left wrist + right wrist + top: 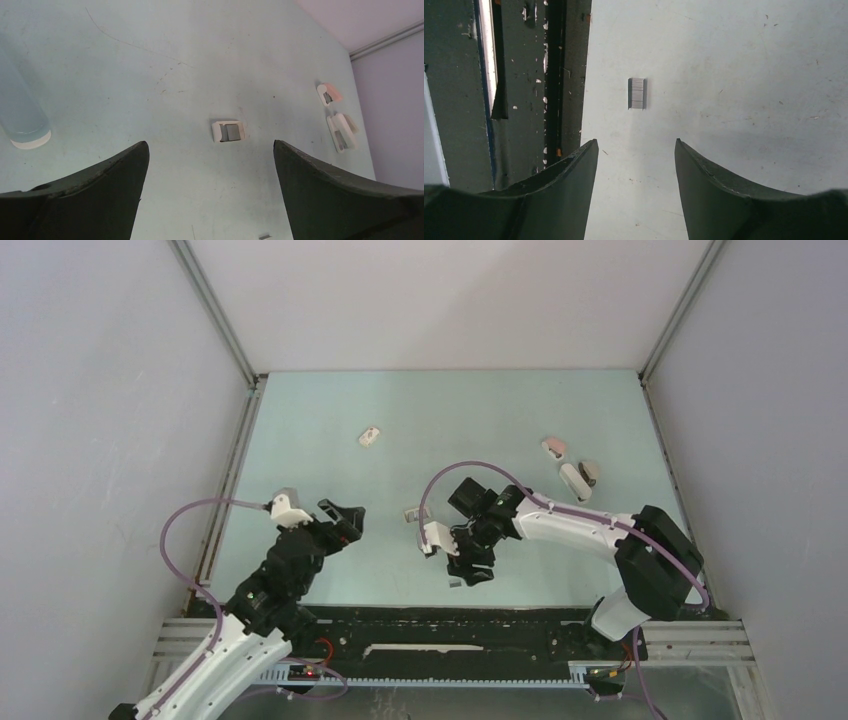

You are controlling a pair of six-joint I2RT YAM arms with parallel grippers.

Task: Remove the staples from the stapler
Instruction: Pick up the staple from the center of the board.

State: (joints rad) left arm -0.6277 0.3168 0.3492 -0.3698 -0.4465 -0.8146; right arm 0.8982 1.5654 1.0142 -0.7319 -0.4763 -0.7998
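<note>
**Staples out on the tabletop, both pairs of fingers empty**

A short dark grey metal strip of staples (637, 93) lies flat and loose on the pale green tabletop (749, 75), just ahead of the black right fingers (719, 190). These fingers are spread apart with nothing between them. The strip touches neither tip, sits roughly in line with the gap, and lies close beside the black rail (559, 75) at the tabletop's near edge. The black left fingers (110, 190) are spread wide and pinch nothing. Ahead of them a small white plastic piece with a grey middle (230, 131) rests on the tabletop. Farther off, toward the right wall, lie a long white plastic stapler (341, 132) and, just beyond it, a small pink-and-white one (327, 94).
</note>
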